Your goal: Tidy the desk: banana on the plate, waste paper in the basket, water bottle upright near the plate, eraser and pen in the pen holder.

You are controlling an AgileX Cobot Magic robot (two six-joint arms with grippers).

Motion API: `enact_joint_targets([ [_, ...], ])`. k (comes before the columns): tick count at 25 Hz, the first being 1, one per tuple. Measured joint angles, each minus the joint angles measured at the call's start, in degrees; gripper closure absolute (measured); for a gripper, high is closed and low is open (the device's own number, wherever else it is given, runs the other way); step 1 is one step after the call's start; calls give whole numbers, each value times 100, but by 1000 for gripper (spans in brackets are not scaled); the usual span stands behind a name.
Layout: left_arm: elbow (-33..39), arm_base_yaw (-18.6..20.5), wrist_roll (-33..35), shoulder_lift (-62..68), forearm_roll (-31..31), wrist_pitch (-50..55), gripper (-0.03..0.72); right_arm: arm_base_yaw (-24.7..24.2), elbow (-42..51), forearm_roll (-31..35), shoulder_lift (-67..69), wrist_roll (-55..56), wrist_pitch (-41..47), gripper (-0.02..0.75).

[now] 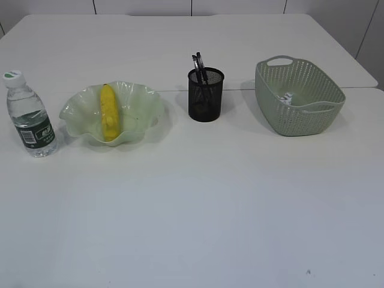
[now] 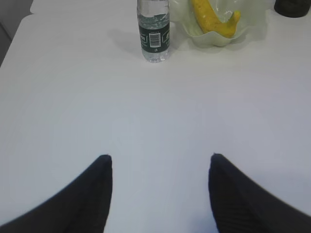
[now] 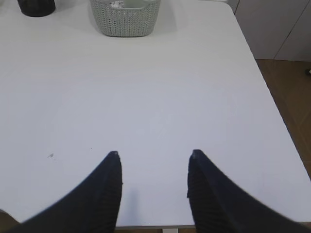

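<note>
A yellow banana (image 1: pixel 108 111) lies in the pale green wavy plate (image 1: pixel 78 114); both also show in the left wrist view, banana (image 2: pixel 209 18) and plate (image 2: pixel 214 39). A clear water bottle (image 1: pixel 30 117) stands upright left of the plate, also in the left wrist view (image 2: pixel 154 30). A black mesh pen holder (image 1: pixel 206 95) holds dark pens (image 1: pixel 200 67). Crumpled white paper (image 1: pixel 287 98) lies in the green basket (image 1: pixel 300 117). No eraser shows. My left gripper (image 2: pixel 160 156) and right gripper (image 3: pixel 153 153) are open and empty over bare table; neither shows in the exterior view.
The white table (image 1: pixel 198 204) spans the view, with a seam behind the objects. In the right wrist view the basket (image 3: pixel 125 19) and pen holder (image 3: pixel 36 7) stand far ahead; the table's right edge (image 3: pixel 272 111) and wooden floor lie to the right.
</note>
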Motion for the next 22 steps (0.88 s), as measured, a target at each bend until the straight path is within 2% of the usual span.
enact_joint_targets([
  [22,0,0,-9,0,0,-10,244,0,0,0,0,0,0,400],
])
